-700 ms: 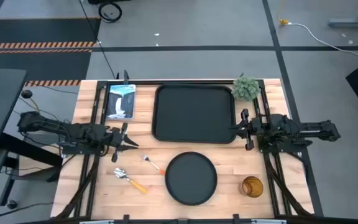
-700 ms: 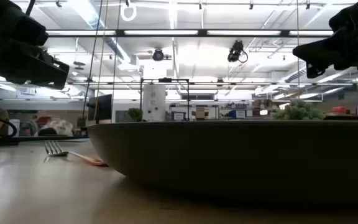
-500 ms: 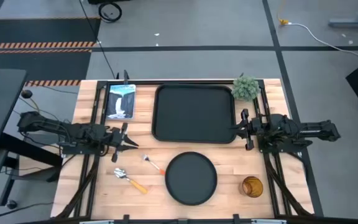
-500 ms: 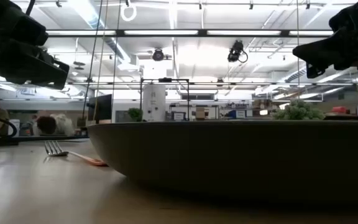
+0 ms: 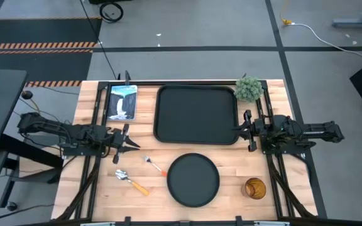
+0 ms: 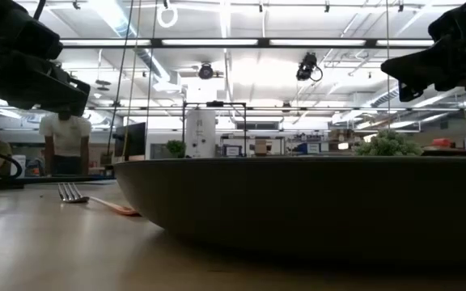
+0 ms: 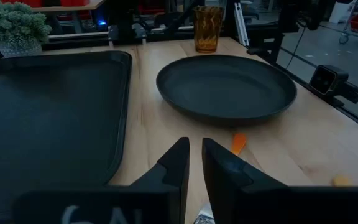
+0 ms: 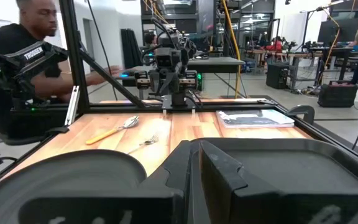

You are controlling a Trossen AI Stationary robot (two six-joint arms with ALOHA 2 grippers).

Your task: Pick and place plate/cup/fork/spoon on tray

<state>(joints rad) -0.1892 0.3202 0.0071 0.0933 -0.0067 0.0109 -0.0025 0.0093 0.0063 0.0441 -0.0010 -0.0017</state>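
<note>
The black tray (image 5: pixel 197 115) lies at the table's far middle. The round black plate (image 5: pixel 193 180) rests flat near the front edge, and it also shows in the left wrist view (image 7: pixel 225 87). The amber cup (image 5: pixel 254 188) stands upright to the plate's right. The fork (image 5: pixel 156 165) and the spoon (image 5: pixel 131 182) lie flat to the plate's left. My left gripper (image 5: pixel 136 145) hovers shut above the table, left of the fork. My right gripper (image 5: pixel 240 130) hovers shut at the tray's right edge.
A small green plant (image 5: pixel 249 88) stands at the tray's far right corner. A blue-white picture panel (image 5: pixel 122 102) lies left of the tray. A person (image 8: pixel 30 37) stands beyond the table's left side. Bare wood shows between the plate and the cup.
Both arms and all the table's things have kept still. In the low view a person has come into sight in the room behind the table's left part.
</note>
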